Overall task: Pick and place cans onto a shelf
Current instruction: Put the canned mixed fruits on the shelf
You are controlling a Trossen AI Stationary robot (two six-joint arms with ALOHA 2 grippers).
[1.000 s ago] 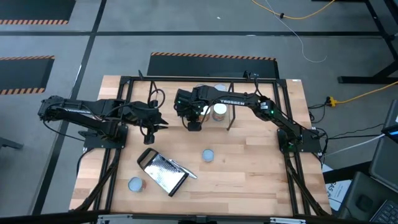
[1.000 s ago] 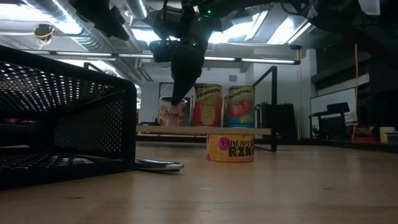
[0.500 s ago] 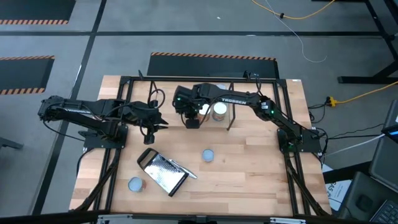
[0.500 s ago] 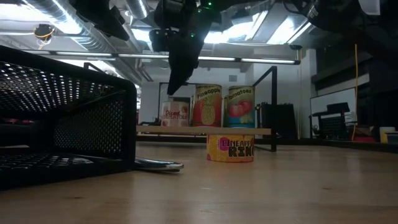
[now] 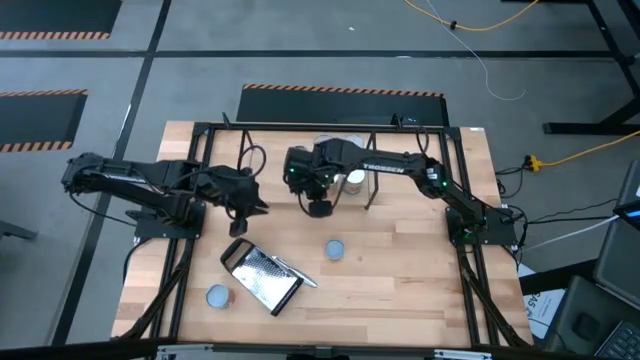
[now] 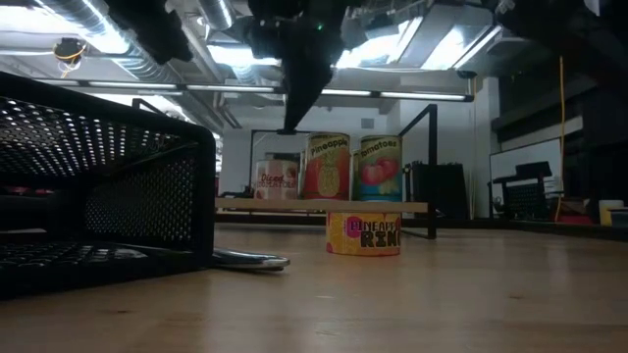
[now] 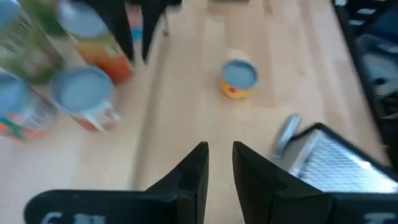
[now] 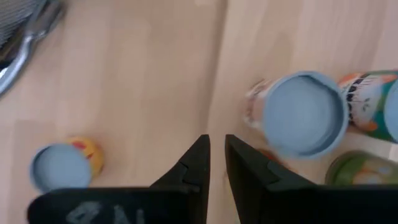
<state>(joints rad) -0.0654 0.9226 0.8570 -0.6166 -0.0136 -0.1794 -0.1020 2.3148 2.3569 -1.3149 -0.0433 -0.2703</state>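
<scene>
Several cans stand on the shelf's wooden board (image 6: 324, 206), among them a short one (image 6: 278, 179), a pineapple can (image 6: 329, 167) and a tomato can (image 6: 378, 167). In the high view the right arm covers part of the shelf (image 5: 370, 190); a cream-topped can (image 5: 353, 179) shows there. A short yellow can (image 6: 363, 233) (image 5: 335, 249) stands on the table in front of the shelf. Another blue-grey-topped can (image 5: 217, 296) stands near the front left. My right gripper (image 5: 318, 209) hangs slightly open and empty above the table, near the shelf's left end (image 6: 287, 127). My left gripper (image 5: 260, 206) is slightly open and empty, left of it.
A flat metal grater (image 5: 262, 275) with a black handle lies front left of centre, between the two loose cans. A black frame (image 5: 200, 135) edges the table. A black mesh object (image 6: 98, 186) fills the low view's left side.
My right gripper has risen from just above the short can at the shelf's left end and has moved a little toward the table's near edge, empty. The short can stays on the board.
</scene>
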